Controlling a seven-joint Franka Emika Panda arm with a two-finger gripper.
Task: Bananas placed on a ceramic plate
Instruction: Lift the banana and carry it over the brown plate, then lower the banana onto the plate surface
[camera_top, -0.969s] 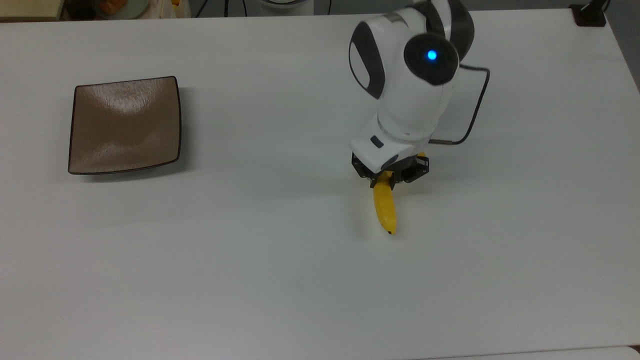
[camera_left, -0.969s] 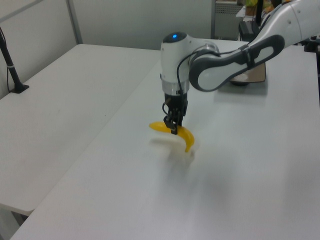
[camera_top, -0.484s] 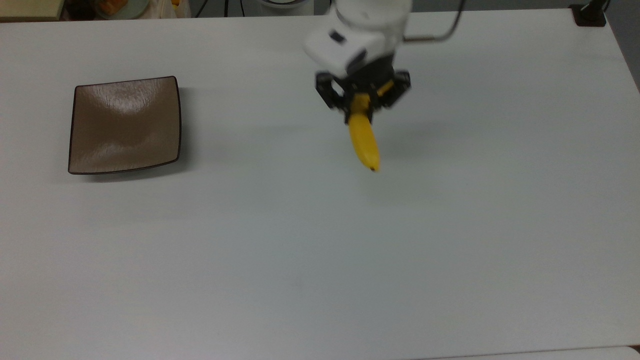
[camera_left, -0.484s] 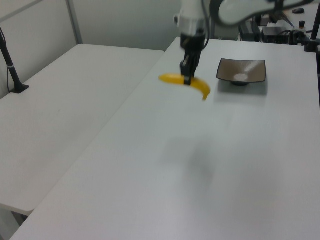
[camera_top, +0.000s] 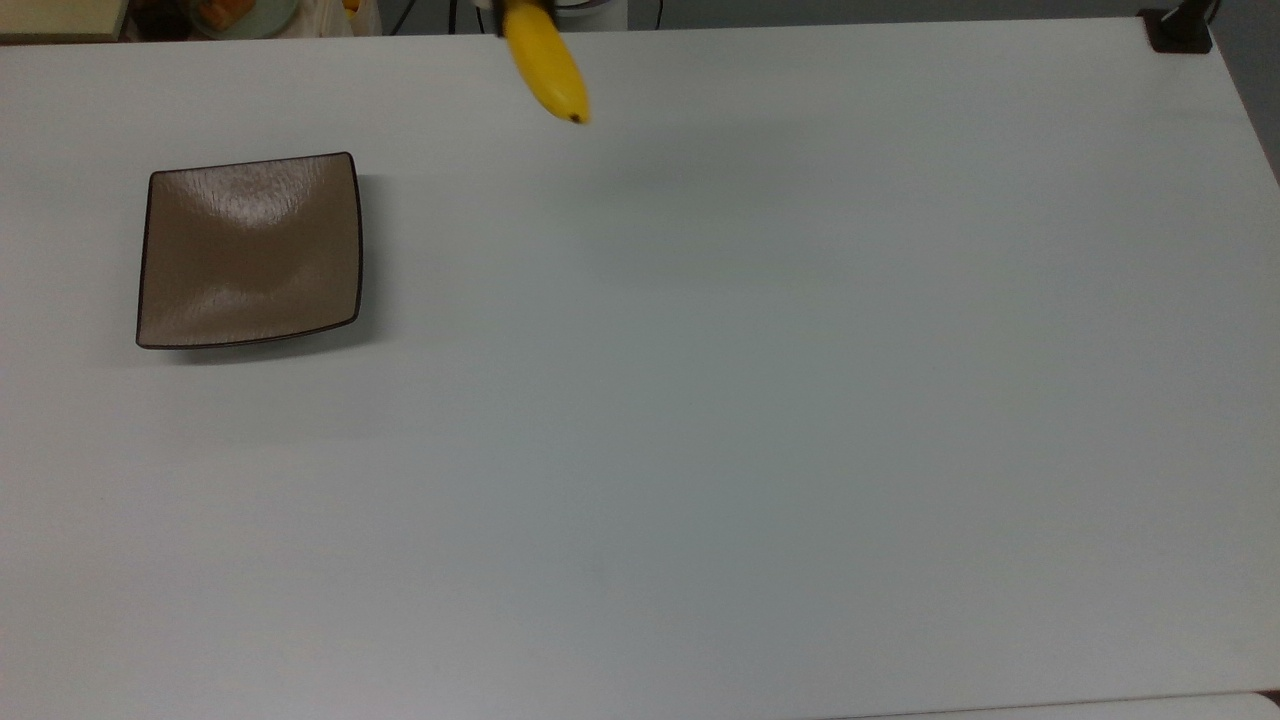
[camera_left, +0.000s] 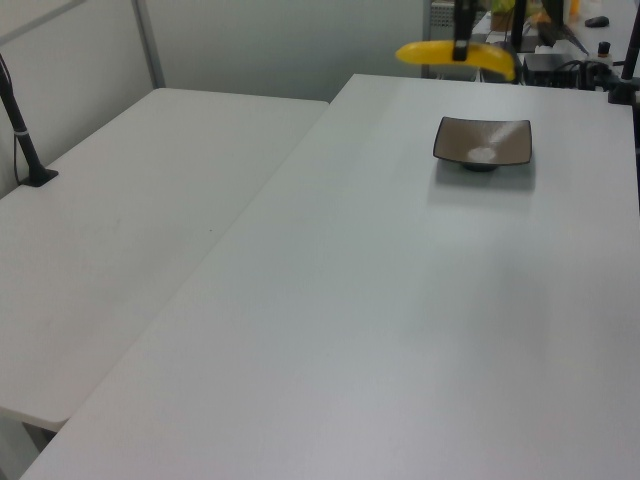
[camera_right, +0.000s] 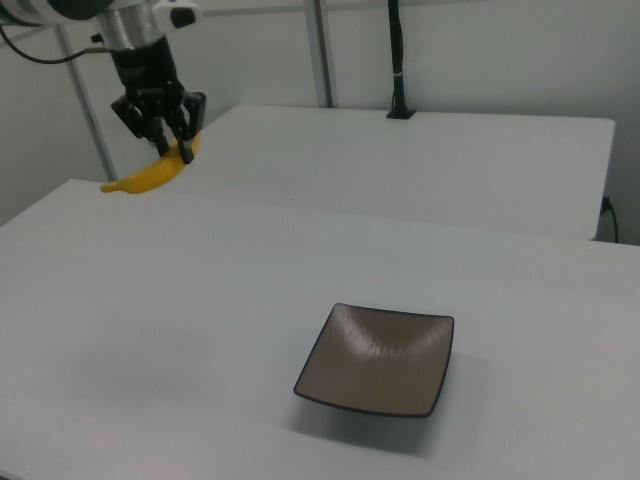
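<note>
Since a second ago the arm has hauled the bright yellow, slightly curved banana (camera_right: 150, 174) well up off the white table (camera_top: 700, 450) and swung it a long way over; in the top view it went from about 4 o'clock of centre to 12 o'clock, right at the upper edge of the frame (camera_top: 547, 62). So the pickup part looks done. The black two-finger gripper (camera_right: 172, 143) is clamped on the banana around its middle, with the stem end hanging out to the right view's left and a bit low. The left view shows the fruit hanging roughly level (camera_left: 455, 53), high above the far end of the table. The square glossy brown ceramic plate with the thin dark rim (camera_top: 345, 240) sits bare at roughly 9 o'clock in the top view, and the banana is still well apart from it, off toward the plate's 1 o'clock. What's left, I reckon: carry it across until it's over the plate, come down, let go. Nothing sits between the two, so it should be a straight run, though it's carried pretty high so there's a fair descent to make.
</note>
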